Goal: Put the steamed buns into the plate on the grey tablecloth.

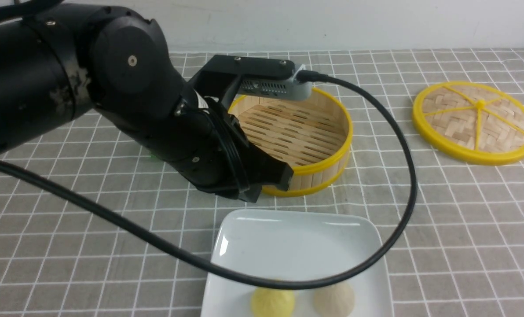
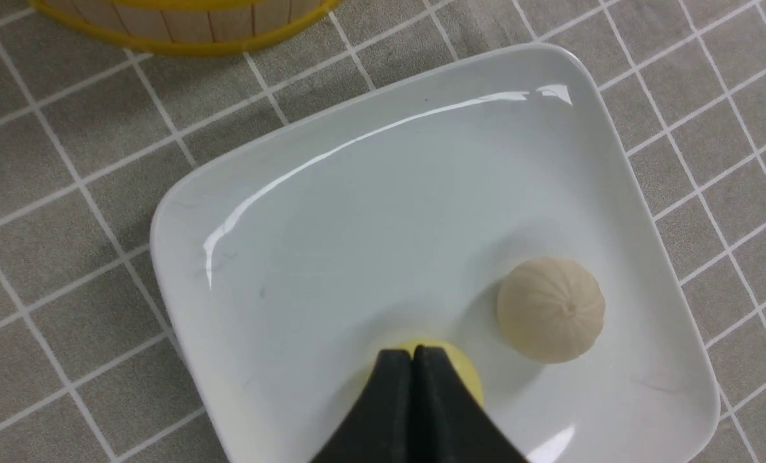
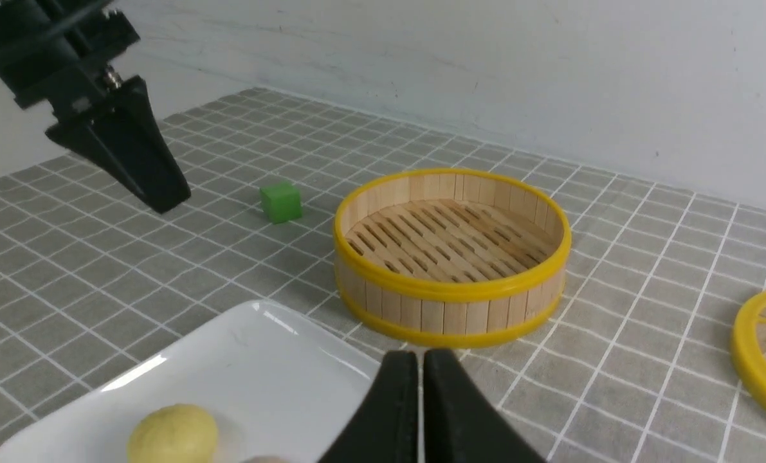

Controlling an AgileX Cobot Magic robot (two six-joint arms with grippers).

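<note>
The pale yellow bun and the beige-white bun lie side by side in the white square plate on the grey tablecloth, at the plate's near edge. My left gripper is shut and empty, in the air above the plate's far edge, next to the steamer basket. In the left wrist view its shut fingertips cover part of the yellow bun; the beige bun lies free. My right gripper is shut and empty, well above the table, out of the front view.
The empty bamboo steamer basket stands just beyond the plate. Its woven lid lies flat at the far right. A green cube sits left of the basket, behind my left arm. A black cable loops over the plate.
</note>
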